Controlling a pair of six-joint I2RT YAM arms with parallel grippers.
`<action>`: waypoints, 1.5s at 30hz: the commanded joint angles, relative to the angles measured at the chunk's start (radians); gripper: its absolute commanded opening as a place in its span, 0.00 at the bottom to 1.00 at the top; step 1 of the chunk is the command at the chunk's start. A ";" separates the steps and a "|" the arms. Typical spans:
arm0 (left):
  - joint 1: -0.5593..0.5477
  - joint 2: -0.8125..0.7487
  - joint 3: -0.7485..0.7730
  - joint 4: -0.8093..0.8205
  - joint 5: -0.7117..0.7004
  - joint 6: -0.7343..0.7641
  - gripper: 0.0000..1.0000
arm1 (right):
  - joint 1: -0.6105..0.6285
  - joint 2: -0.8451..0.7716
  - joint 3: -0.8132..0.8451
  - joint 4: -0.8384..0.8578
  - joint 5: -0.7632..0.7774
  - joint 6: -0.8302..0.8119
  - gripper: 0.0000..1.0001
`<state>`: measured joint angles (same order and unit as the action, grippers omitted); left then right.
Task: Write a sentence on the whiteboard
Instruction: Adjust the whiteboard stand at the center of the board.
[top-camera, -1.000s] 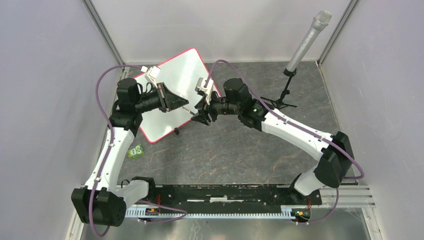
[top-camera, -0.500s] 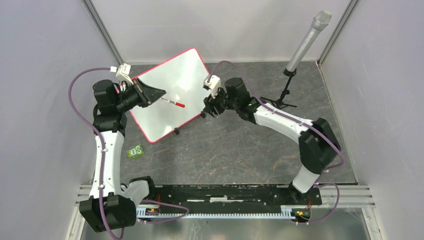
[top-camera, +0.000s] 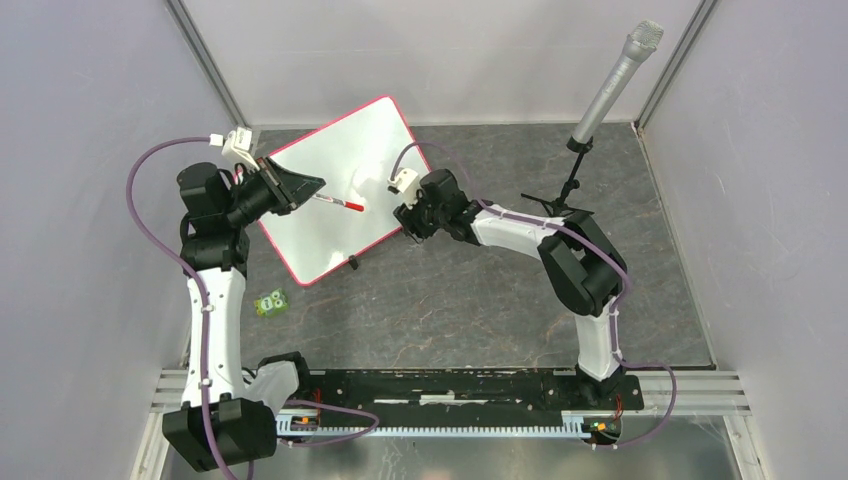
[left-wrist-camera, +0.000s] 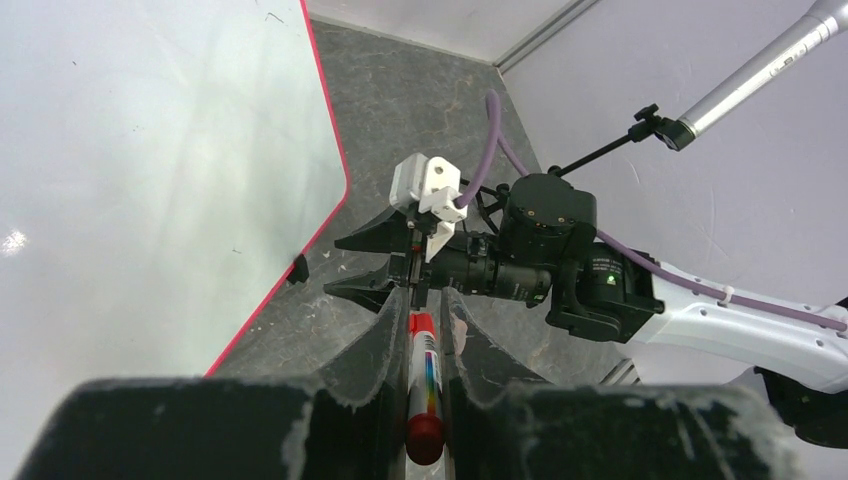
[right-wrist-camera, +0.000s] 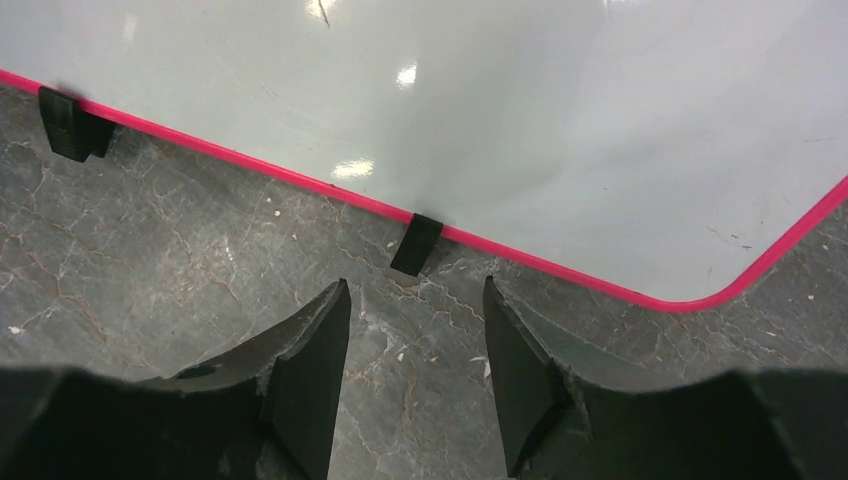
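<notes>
Left gripper is clenched on the marker, the pen lying along the fingers and reaching out over the whiteboard — a hold meant for pressing a tip down, I'd say. The board lies flat and askew at the far left of the table, with nothing written on it yet. Right gripper hangs spread and empty just off the board's edge, by a black clip — likely there to steady it.

From my end the whiteboard looks smooth and glossy, light spots bouncing off it. The table is matt grey, stone-look with veins. The fingers on my right gripper are matt black plastic, rough at the edges. The marker is shiny plastic.
</notes>
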<state>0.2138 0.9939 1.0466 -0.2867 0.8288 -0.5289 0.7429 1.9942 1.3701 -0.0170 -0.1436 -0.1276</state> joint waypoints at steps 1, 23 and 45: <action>0.008 -0.005 0.038 0.014 0.003 -0.007 0.02 | 0.006 0.038 0.042 0.058 0.026 0.032 0.57; 0.011 0.010 0.017 0.026 0.001 -0.009 0.03 | 0.018 0.203 0.147 0.075 0.048 0.083 0.44; 0.015 0.007 0.006 0.041 -0.007 -0.013 0.02 | 0.010 -0.107 -0.282 0.095 0.093 0.030 0.00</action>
<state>0.2230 1.0080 1.0462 -0.2821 0.8204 -0.5297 0.7517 2.0064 1.1923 0.1078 -0.0708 -0.0391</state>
